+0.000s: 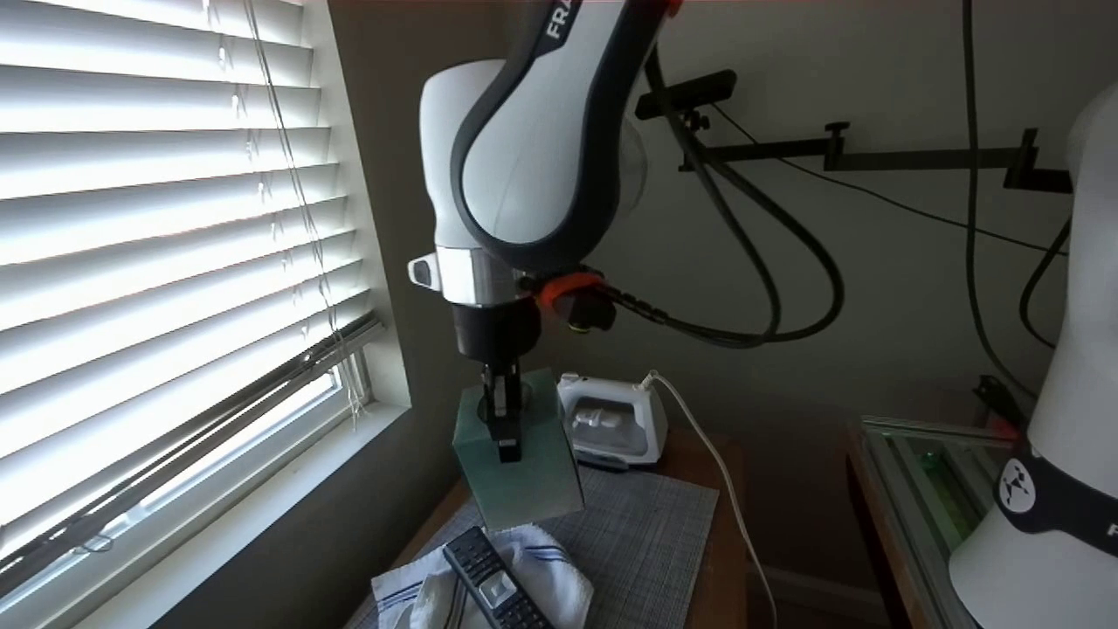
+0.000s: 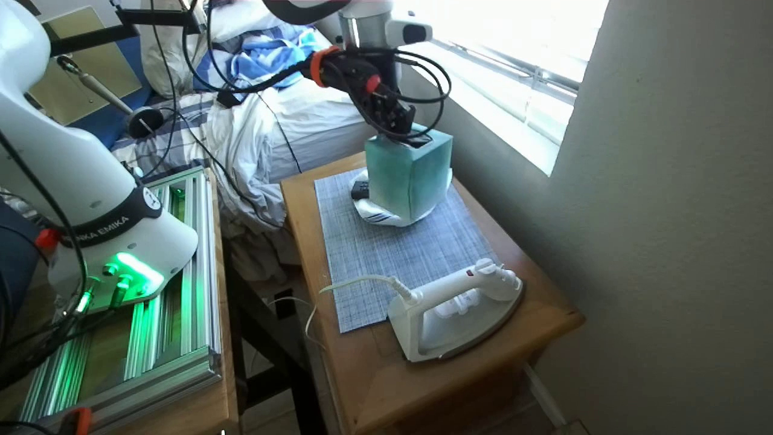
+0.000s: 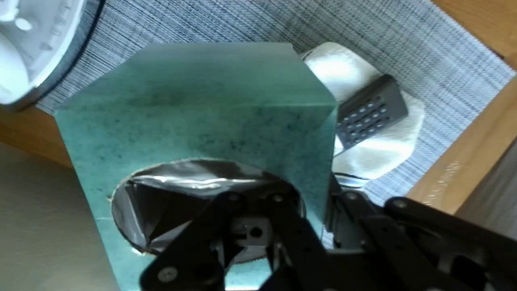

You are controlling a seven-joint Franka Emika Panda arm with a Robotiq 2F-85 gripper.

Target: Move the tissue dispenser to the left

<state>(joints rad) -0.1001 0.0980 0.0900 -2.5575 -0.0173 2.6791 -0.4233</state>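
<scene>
You have the tool [image 1: 507,428] drawn in tight on the teal tissue box [image 1: 546,472]: in the wrist view one finger goes down into the box's film-lined oval mouth while the other sits outside, with one side wall caught between. The box looks tilted in an exterior view, and you'll find it over the end of the grey woven placemat [image 2: 392,254] away from the iron [image 2: 456,311]; you can't tell from these angles whether its base touches anything. Just beside it a striped white towel [image 1: 559,568] lies bunched on the placemat, with a dark remote control [image 1: 498,585] resting aslant on top, keys up. The iron is white and sits on the wooden bench [image 2: 362,374] by the placemat's edge, its pale cord [image 2: 363,278] running off the bench's side in both exterior views. The window blinds [image 1: 157,218] are down along one side of the bench, and a rumpled bed [image 2: 320,133] stands past its far end in an exterior view.
</scene>
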